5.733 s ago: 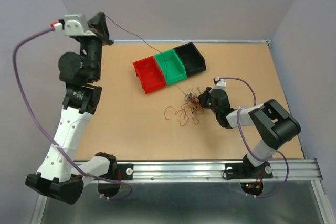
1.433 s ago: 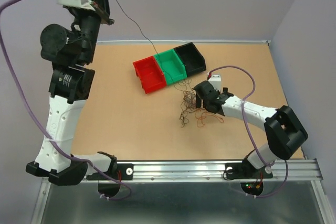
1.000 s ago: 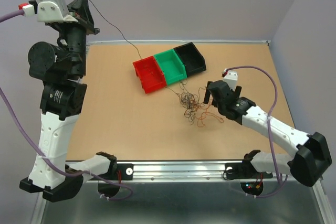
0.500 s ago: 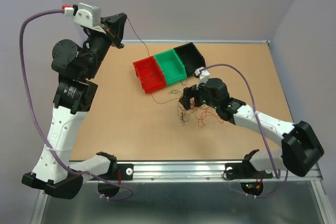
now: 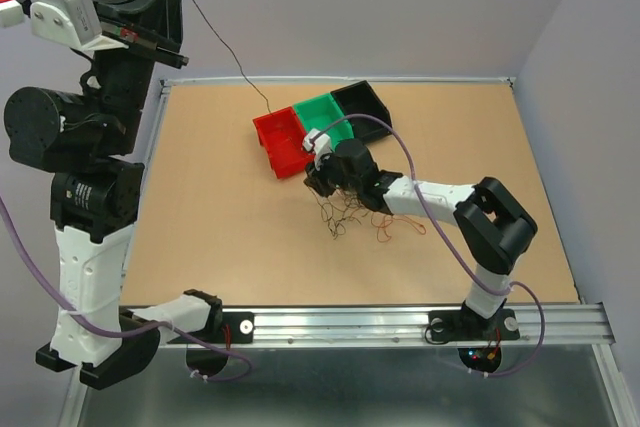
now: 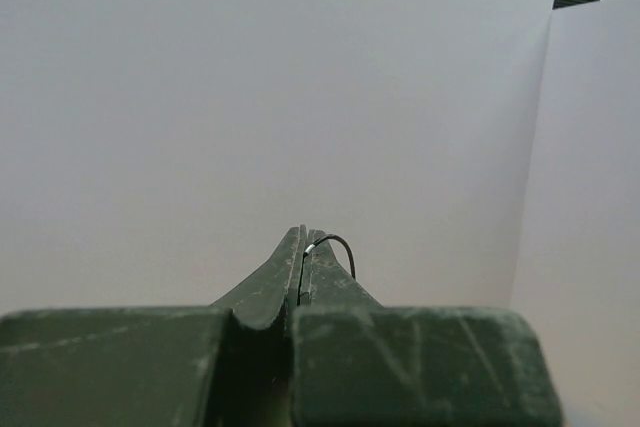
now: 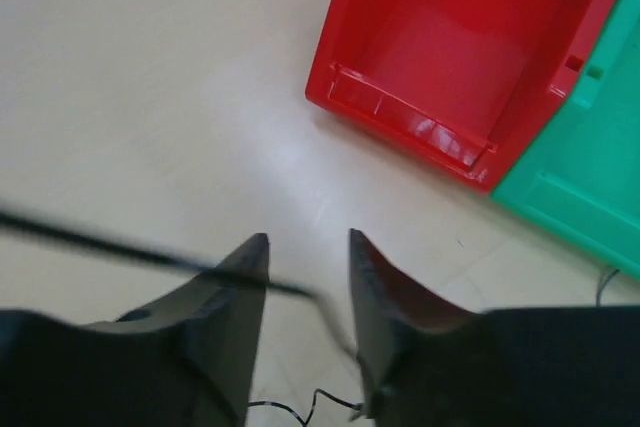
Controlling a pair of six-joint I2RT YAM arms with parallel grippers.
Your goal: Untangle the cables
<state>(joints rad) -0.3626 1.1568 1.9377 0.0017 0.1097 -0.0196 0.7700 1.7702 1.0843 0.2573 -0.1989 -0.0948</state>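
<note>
Altogether three small open bins stand in a touching row on the table (image 5: 220, 227): one red bin (image 5: 283, 142) on the left, one green bin (image 5: 325, 122) in the middle and one black bin (image 5: 362, 105) on the right. Two arms are in view. The left gripper (image 6: 303, 235) is lifted high above the table's far left corner, its jaws pressed together on the end of a single black cable (image 5: 225, 55). The left wrist view shows that cable's pale tip pinched between the closed fingers and curling off to one side. From there the strand slants down across the red bin to the cables (image 5: 343, 212), a loose tangle of thin curly wires lying on the table just in front of the red and green bins. How many are in the knot cannot be counted. Dark strands make up most of it, and at least one orange-red loop (image 5: 398, 232) trails out on its right side. The right gripper (image 7: 305, 247) sits low at the near corner of the red bin, at the tangle's far edge. Its jaws stand partly apart with a clear gap. In the right wrist view a blurred black strand crosses that gap close to the fingertips, and whether the fingers touch it cannot be told. Two thick purple cables (image 5: 372, 119), one per arm, loop from the wrists. A small printed label (image 5: 95, 192) on the left arm is too small to read.
</note>
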